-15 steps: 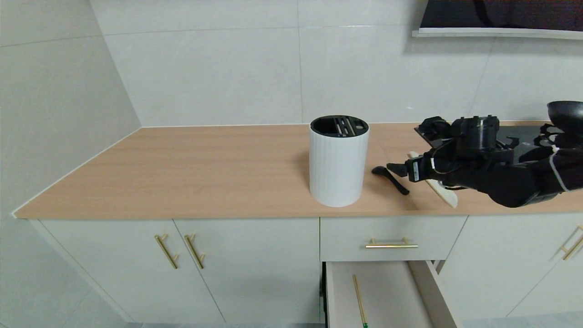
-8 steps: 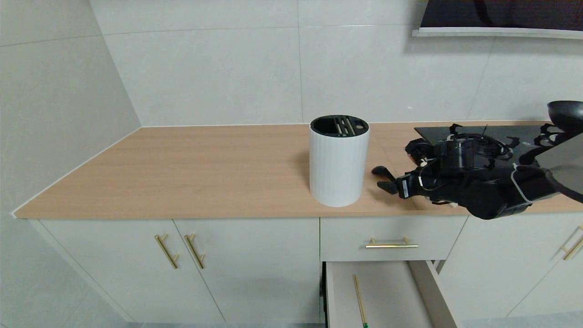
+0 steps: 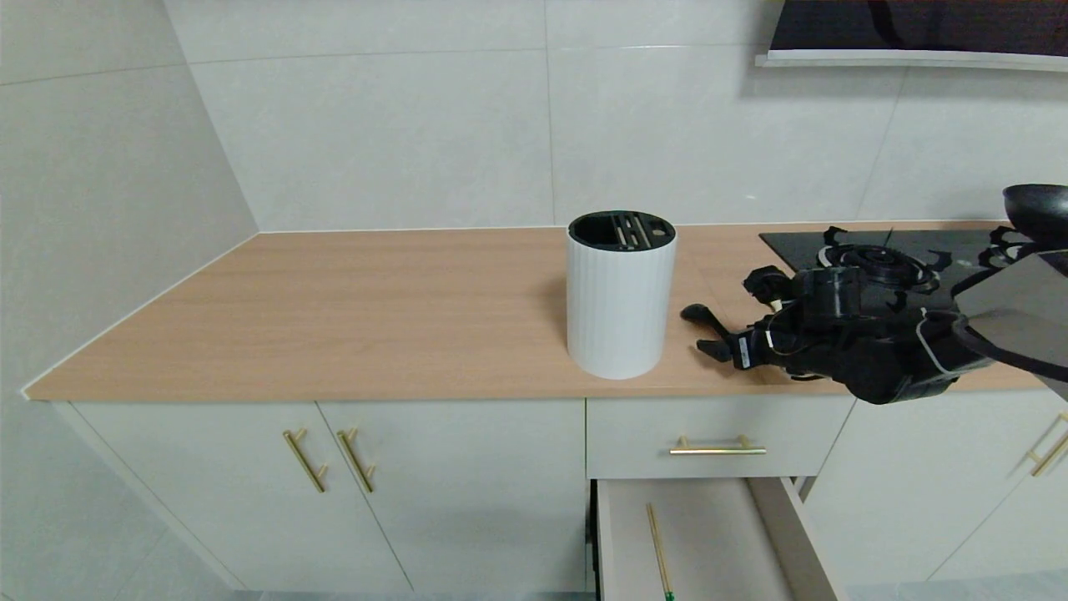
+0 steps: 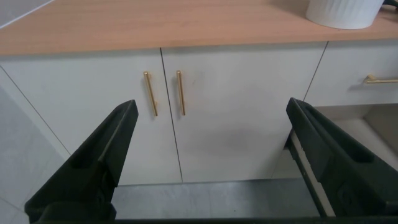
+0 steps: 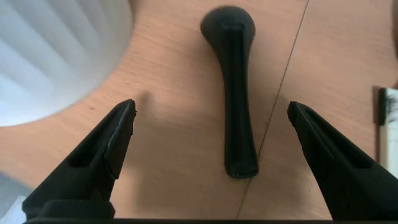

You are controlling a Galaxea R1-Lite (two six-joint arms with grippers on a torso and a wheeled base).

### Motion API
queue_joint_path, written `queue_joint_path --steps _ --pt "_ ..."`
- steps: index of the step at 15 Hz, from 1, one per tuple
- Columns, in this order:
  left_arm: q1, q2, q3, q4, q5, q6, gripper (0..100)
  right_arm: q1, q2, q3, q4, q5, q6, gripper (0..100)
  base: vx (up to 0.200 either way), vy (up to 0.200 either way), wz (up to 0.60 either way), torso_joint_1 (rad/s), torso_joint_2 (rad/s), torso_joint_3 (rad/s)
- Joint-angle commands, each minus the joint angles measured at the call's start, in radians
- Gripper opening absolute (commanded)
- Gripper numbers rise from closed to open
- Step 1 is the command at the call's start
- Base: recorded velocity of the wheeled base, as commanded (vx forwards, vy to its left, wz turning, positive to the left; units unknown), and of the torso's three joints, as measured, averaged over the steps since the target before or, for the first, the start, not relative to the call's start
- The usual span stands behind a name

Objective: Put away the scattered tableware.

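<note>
Right wrist view showed the black spoon [image 5: 238,112] lying flat on the counter [image 5: 168,162] just beside the white holder [image 5: 56,50], with the right gripper [image 5: 209,111] spread wide close over it, empty. The spoon looked light, stiff and smooth, and its narrow mid-handle seemed the safest place to grip.

Black spoon [image 5: 236,93] below wide-spread tool [image 5: 210,106]

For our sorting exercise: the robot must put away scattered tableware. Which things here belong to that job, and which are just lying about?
Belongs to the job: black spoon; white utensil holder; right gripper, open over the spoon; open drawer with a chopstick inside.
Just lying about: gas hob; black pan; cupboard doors.
</note>
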Motion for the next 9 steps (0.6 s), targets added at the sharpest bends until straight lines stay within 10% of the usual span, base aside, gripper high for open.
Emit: queue_joint_path --steps 1,9 --pt "0.000 0.000 0.000 0.000 0.000 0.000 100 0.000 0.014 -0.004 0.000 -0.001 -0.001 100 0.000 0.000 0.00 0.000 0.00 0.000" --pt "0.000 0.000 0.000 0.000 0.000 0.000 100 -0.003 0.040 -0.024 0.000 -0.006 -0.001 100 0.000 0.000 0.00 0.000 0.00 0.000"
